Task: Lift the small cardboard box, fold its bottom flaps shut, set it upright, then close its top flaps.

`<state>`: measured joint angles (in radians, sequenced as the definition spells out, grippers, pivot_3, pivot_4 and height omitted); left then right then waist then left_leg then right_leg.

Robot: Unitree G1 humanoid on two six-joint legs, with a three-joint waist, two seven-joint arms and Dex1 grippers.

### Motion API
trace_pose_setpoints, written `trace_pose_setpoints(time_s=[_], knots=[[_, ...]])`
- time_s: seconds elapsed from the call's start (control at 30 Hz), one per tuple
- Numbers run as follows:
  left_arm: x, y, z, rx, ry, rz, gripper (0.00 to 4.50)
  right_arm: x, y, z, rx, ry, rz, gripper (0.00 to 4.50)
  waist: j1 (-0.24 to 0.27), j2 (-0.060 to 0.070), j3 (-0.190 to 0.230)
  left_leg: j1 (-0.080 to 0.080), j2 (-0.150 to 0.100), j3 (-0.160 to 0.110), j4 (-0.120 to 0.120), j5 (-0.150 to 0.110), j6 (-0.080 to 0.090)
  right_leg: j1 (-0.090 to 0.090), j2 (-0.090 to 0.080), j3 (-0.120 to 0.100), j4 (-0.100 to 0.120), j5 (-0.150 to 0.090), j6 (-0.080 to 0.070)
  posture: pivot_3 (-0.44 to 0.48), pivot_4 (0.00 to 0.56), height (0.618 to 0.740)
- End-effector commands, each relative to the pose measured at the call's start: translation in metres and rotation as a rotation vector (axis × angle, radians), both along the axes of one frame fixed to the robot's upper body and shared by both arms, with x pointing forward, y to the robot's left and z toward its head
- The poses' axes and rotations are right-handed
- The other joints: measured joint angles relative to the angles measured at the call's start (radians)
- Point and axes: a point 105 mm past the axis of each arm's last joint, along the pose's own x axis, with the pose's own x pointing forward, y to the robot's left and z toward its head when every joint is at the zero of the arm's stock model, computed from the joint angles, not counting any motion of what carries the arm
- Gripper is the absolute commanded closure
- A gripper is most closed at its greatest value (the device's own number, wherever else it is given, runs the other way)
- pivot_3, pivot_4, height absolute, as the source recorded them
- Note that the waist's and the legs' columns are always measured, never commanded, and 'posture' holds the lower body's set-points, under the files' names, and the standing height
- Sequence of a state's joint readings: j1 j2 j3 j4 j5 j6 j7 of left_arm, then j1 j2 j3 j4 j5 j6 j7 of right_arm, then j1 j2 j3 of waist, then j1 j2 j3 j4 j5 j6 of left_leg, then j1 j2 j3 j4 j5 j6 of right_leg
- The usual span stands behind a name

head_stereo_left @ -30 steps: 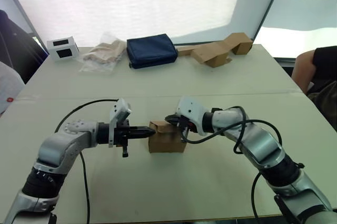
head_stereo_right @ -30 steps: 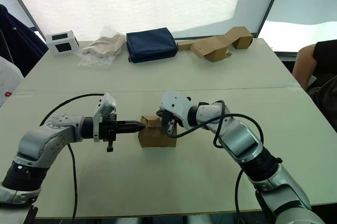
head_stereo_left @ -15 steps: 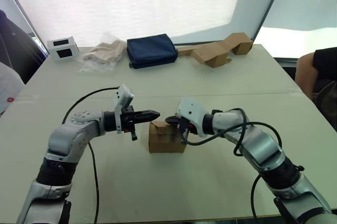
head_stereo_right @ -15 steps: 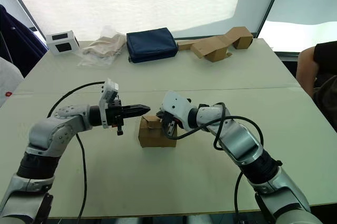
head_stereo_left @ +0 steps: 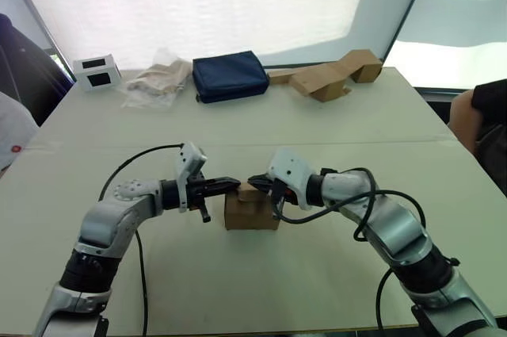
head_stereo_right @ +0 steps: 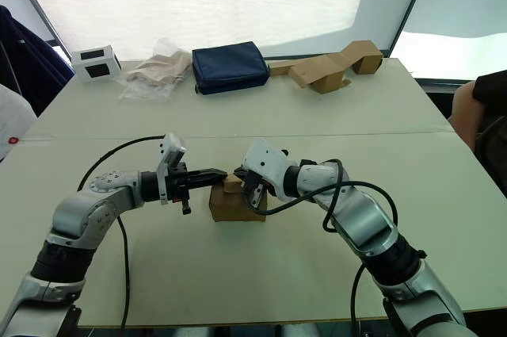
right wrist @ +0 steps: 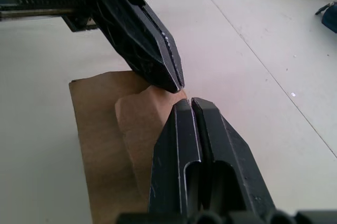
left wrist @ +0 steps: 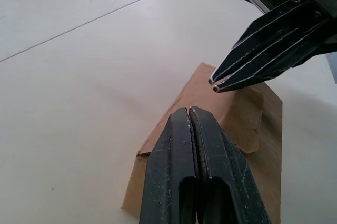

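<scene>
the left gripper (head_stereo_left: 231,185) has moved across, fingers closed, to meet the closed right gripper (head_stereo_left: 255,181) over the small plain brown cardboard box (head_stereo_left: 251,210) upright on the bench (head_stereo_left: 317,123), pressing its top flaps (left wrist: 239,113) shut; next, both must push flat.

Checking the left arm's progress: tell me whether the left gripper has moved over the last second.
Yes. The left gripper has moved across from the box's left side to its top edge, its tip now over the flaps, facing the right gripper.

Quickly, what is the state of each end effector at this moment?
Left end effector: closed, holding nothing, tips over the small cardboard box.
Right end effector: closed, holding nothing, tips over the same box, facing the left one.
</scene>
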<state>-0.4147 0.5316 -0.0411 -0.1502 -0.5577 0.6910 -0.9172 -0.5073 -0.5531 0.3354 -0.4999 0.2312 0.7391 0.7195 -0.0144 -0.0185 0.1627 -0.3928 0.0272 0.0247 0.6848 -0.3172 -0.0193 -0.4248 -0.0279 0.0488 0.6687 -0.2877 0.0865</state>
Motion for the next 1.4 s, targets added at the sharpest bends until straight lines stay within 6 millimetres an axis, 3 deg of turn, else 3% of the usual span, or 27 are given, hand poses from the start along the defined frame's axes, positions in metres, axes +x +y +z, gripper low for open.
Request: trace_pose_setpoints(time_s=[0.03, 0.17, 0.7, 1.4], knots=[[0.003, -0.003, 0.014, -0.035, -0.048, 0.001, 4.49, -0.013, 0.0, 0.01, 0.031, -0.045, 0.066, 4.5, 0.0, 0.0, 0.0, 0.0, 0.0, 0.0, 0.0, 0.0, 0.0, 0.0, 0.0, 0.0, 0.0, 0.0, 0.0, 0.0, 0.15, 0.74], [0.005, -0.005, 0.014, -0.035, -0.053, 0.005, 4.49, -0.019, -0.004, 0.001, 0.04, -0.016, 0.081, 4.5, -0.001, 0.0, 0.0, 0.0, 0.0, 0.0, 0.0, 0.0, 0.0, 0.0, 0.001, 0.0, 0.0, 0.0, 0.0, 0.0, 0.15, 0.74], [0.005, -0.011, 0.01, -0.045, -0.04, 0.004, 4.49, -0.008, -0.003, -0.014, -0.037, -0.035, 0.058, 4.5, -0.001, 0.0, 0.0, 0.0, 0.0, 0.0, 0.0, 0.0, 0.0, 0.0, 0.001, 0.0, 0.0, 0.0, 0.0, 0.0, 0.15, 0.74], [0.002, -0.015, 0.008, -0.057, -0.023, 0.001, 4.49, 0.004, -0.004, -0.021, -0.12, -0.128, 0.043, 4.5, -0.001, 0.0, 0.0, 0.0, 0.0, 0.0, 0.0, 0.0, 0.0, 0.0, 0.001, 0.0, 0.0, 0.0, 0.0, 0.0, 0.15, 0.74]])
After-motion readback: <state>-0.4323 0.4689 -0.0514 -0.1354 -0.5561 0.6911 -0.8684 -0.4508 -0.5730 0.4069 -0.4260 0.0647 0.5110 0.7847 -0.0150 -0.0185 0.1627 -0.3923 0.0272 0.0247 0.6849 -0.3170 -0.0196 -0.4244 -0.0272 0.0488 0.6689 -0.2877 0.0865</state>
